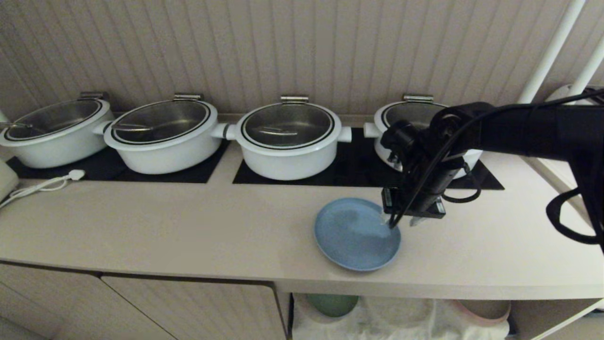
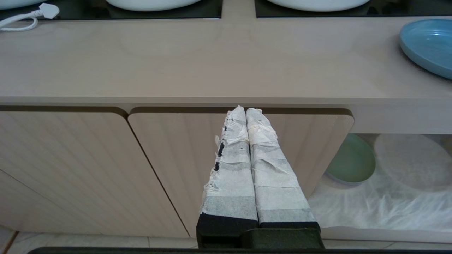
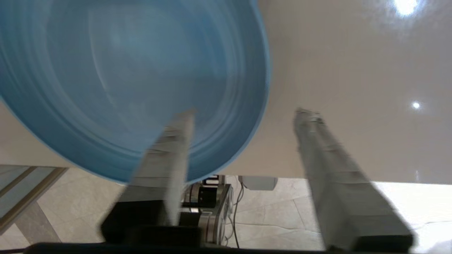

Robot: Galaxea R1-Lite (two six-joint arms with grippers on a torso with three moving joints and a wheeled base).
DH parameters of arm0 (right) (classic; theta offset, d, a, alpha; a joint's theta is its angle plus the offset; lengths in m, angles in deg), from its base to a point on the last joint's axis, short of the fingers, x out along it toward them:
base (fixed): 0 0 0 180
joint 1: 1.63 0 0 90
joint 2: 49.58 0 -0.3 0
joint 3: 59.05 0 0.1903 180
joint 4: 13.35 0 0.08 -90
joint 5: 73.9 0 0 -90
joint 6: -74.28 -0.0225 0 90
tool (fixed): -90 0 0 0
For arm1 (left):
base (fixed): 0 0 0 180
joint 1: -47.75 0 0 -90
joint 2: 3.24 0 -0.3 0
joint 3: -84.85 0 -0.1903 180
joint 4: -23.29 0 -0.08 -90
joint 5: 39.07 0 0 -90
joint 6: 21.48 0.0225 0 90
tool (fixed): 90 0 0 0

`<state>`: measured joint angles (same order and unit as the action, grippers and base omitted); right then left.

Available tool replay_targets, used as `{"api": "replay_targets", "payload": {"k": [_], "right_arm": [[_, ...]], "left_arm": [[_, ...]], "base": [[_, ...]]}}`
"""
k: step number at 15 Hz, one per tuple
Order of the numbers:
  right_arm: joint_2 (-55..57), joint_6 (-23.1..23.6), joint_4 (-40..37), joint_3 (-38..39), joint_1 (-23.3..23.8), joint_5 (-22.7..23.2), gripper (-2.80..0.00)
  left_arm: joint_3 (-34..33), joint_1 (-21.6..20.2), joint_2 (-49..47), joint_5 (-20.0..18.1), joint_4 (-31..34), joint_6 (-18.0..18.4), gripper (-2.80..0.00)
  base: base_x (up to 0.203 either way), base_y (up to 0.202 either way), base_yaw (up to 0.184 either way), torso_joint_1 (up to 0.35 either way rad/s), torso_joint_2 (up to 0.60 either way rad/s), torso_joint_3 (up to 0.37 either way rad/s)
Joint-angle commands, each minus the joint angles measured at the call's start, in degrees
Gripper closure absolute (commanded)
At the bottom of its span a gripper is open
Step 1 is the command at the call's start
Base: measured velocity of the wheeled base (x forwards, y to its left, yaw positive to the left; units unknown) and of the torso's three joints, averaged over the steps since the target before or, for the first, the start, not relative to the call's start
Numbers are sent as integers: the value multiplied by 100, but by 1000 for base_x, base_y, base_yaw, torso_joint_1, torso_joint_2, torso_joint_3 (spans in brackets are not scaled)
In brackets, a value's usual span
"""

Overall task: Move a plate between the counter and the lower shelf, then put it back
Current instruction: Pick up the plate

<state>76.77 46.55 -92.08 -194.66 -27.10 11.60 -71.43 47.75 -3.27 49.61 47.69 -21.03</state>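
The plate [image 1: 356,233] is seen lying flat on the tabletop [image 1: 188,226], near its front edge and above the lower shelf [image 1: 542,316]. No brand, label or writing can be read anywhere. The right gripper [image 1: 401,222] is held at the plate's right rim, its jaws spread apart and holding nothing (one finger over the plate, the other over bare tabletop), with the arm reaching in from the right. The left gripper [image 2: 246,111] is parked before a cabinet door [image 2: 176,158], jaws pressed together. A green plate [image 2: 351,162] rests on the shelf's white cloth [image 2: 381,204].
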Motion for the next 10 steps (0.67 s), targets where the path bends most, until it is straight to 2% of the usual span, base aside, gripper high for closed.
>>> {"api": "replay_targets", "payload": {"k": [1, 7, 10], "right_arm": [[25, -22, 124, 9, -11, 73, -280], [254, 0, 162, 2, 90, 110, -280], [302, 4, 421, 1, 173, 405, -280]], "left_arm": [[0, 0, 2, 0, 2, -1, 0], [0, 0, 2, 0, 2, -1, 0], [0, 0, 2, 0, 2, -1, 0]], "base": [[0, 0, 0, 0, 0, 0], [0, 0, 0, 0, 0, 0], [0, 0, 0, 0, 0, 0]]}}
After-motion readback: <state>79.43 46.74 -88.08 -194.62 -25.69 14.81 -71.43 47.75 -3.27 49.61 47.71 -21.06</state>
